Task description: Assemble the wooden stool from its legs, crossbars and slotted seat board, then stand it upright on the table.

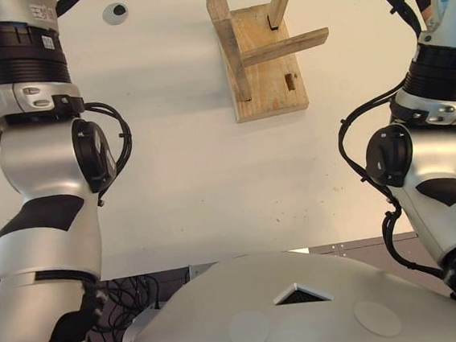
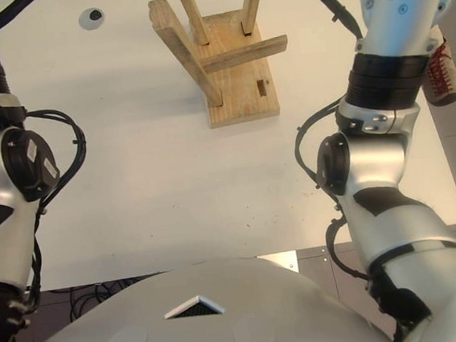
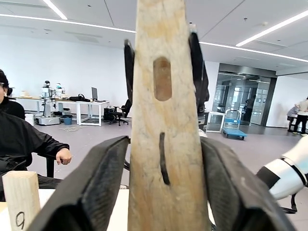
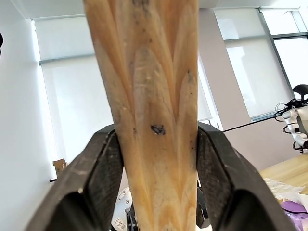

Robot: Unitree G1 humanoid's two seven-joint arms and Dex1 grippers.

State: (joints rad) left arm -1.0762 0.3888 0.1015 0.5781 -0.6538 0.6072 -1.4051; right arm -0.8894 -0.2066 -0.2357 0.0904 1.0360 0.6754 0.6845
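**Right gripper clamped on wood, left one opening**

My left gripper (image 3: 163, 185) is opening around a slotted leg (image 3: 162, 120). Upper centre of the head view, the seat board (image 1: 272, 86) lies flat on the table (image 1: 195, 166). My right gripper (image 4: 156, 183) squeezes a wooden piece (image 4: 154, 72).

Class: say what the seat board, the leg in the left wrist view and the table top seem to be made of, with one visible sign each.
Seat board: pale, seemingly unfinished wood; grain lines, no gloss.
Leg: the same bare wood; streaky grain, a dark pen stroke, a cut oval slot.
Table top: white, smooth and matt, perhaps laminate or paint; its core cannot be told.
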